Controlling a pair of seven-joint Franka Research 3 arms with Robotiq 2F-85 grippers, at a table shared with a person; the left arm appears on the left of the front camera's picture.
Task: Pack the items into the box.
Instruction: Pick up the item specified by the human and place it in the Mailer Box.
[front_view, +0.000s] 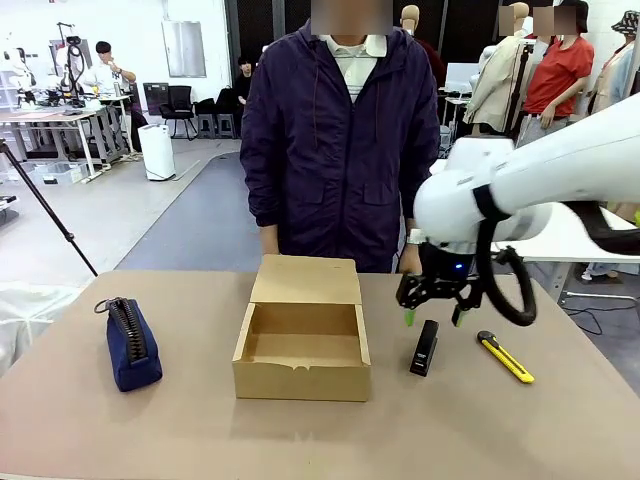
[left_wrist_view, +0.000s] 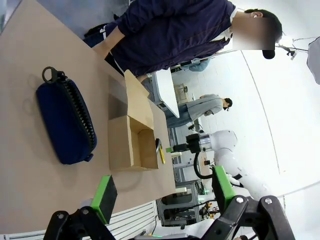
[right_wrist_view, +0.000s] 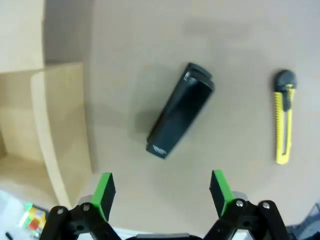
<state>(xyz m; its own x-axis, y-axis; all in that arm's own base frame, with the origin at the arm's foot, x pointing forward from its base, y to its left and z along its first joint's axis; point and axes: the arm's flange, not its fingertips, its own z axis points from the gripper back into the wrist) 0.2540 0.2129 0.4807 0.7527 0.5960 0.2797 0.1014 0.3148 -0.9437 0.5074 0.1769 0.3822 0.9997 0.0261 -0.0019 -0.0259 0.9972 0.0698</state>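
Right gripper (front_view: 433, 318) hangs just above the stapler (front_view: 424, 348), jaws spread wide, nothing between the pads and no contact. In the right wrist view the stapler lies flat on the table (front_view: 200, 430), skewed so its long axis runs roughly 1 to 7 o'clock, sitting between the two fingers.

Knife (front_view: 505, 357) lies flat at the stapler's 3 o'clock, near it but apart, black tip toward the far side.

Box (front_view: 300, 380) is at the stapler's 9 o'clock, near but apart. Flap is open, tilted back at 12 o'clock, and the inside is bare cardboard.

Pouch (front_view: 132, 343) is at the box's 9 o'clock, well apart.

Left gripper (left_wrist_view: 163, 190) is also spread, holding nothing, up off the table.

Person (front_view: 335, 150) stands at the box's 12 o'clock, at the far edge.
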